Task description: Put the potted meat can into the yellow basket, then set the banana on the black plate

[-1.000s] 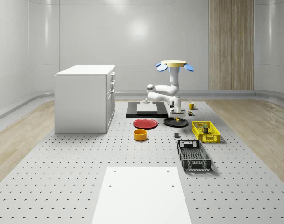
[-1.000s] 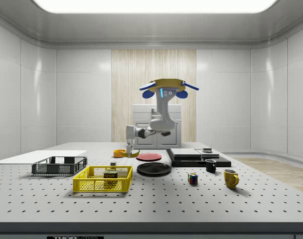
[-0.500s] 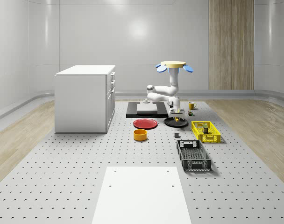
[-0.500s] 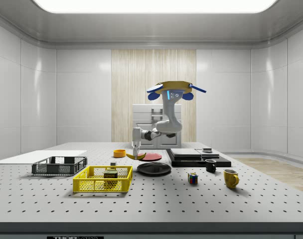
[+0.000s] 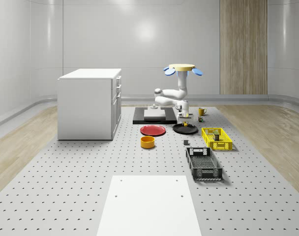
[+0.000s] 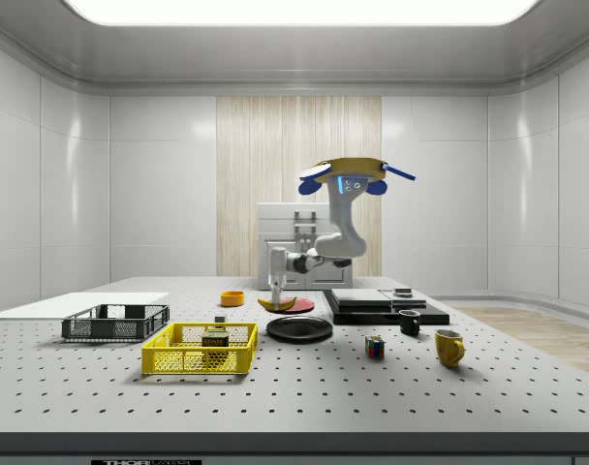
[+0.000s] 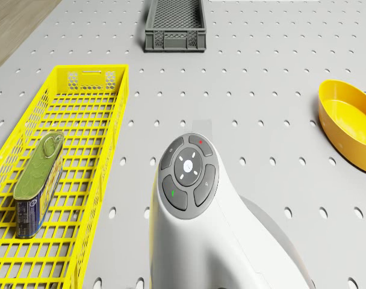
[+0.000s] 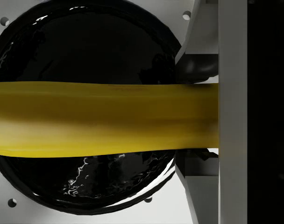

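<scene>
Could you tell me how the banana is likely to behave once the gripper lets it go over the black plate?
The banana hangs in the gripper above the black plate. Being curved and rounded, it would probably rock or roll a little on landing. The plate looks glossy in the wrist view, so it may slide somewhat. It seems stiff, showing no sag while held.

The banana [image 8: 104,119] is yellow, the plate [image 8: 86,46] glossy black. A yellow mesh basket [image 7: 86,120] holds the green-topped can [image 7: 38,174].
</scene>
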